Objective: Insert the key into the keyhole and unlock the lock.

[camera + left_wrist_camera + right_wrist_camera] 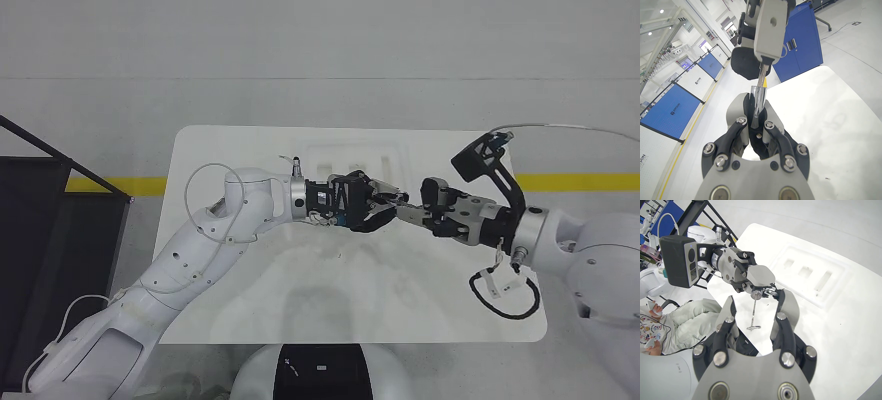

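Nearest the lens, the left gripper is seen pinching the lock, its black pads pressed against both sides of the barrel. The lock is held in the air above the middle of the table, well short of every edge. It is recorded as a smooth, polished chrome cylinder, highly reflective, with a round end face.

The key is found with its flat metal blade entered in the keyhole; its bare metal head stands clear of the lock. How deep the blade is seated cannot be told.

The right gripper is noted with its fingers spread, the key standing between them with a gap at each side. Grey outer plates and textured black pads are observed on its fingers.

Insertion is judged done or nearly so; the unlocking turn is judged not yet made. For the next move, the right fingers would need to be closed on the key head and the key turned about the barrel's axis, while the lock is kept firmly clamped, since slipping is likely on chrome.

A white moulded tray with rectangular recesses is noted towards the table's far edge.
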Available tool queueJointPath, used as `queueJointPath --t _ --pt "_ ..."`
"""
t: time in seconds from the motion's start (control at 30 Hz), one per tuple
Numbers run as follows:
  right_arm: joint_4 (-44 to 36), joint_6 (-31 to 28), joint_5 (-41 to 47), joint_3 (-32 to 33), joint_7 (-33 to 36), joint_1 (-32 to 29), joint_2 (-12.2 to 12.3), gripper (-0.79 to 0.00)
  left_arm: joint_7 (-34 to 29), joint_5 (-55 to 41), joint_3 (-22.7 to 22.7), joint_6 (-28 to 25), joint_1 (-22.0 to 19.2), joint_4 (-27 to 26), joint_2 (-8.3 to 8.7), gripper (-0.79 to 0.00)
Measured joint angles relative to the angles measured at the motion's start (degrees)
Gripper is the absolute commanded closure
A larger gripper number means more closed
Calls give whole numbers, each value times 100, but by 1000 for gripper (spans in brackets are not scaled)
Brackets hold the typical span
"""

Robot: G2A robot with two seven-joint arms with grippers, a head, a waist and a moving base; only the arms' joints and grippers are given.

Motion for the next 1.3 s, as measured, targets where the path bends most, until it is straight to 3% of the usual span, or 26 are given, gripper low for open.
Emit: queueJointPath --t 0.4,0.7,1.03,1.3 --pt "65 -737 968 802 30 -376 39 -785 -134 -165 -6 -45 105 -21 -6 0" --pt "398 -2141 1572 1170 71 -640 61 -785 -540 -1568 8 -972 -2 441 -126 0" --pt "927 -4165 2272 1161 -332 -654 43 -785 -174 -2337 287 -1628 -270 1120 -330 0" --pt "1207 -5016 2426 887 -636 -596 23 -785 394 -2556 655 -1767 -478 1686 -522 0"
